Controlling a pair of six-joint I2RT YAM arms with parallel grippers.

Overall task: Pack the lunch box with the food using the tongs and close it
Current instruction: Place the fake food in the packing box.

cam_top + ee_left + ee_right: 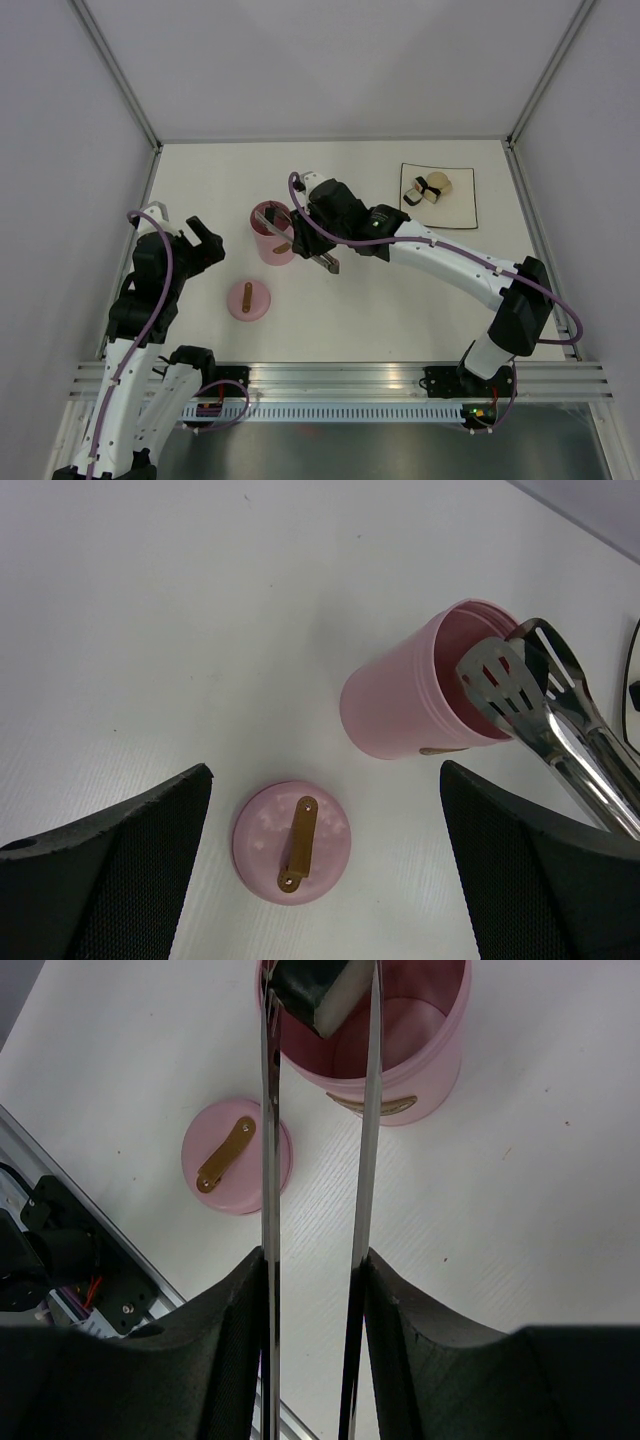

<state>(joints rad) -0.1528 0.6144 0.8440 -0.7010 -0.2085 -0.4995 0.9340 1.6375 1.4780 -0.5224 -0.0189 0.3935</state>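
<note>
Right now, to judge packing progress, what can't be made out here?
- Lunch box floor: right wrist view, partly hidden by the piece in the tongs.
- Food on the plate: top view, too small to count.
- Tongs' joint: right wrist view, cut off by bottom edge.

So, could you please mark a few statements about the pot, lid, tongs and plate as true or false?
1. The pink round lid with the brown bar handle lies on the white table, off the pink cylindrical pot. True.
2. The left arm's fingers are shut on that lid. False: they stand open, holding nothing.
3. The long silvery metal tongs, clamped in the right arm's fingers, hold a dark-and-white food piece at the pot's mouth. True.
4. The square white dark-edged plate is bare. False: small food pieces lie on it.
</note>
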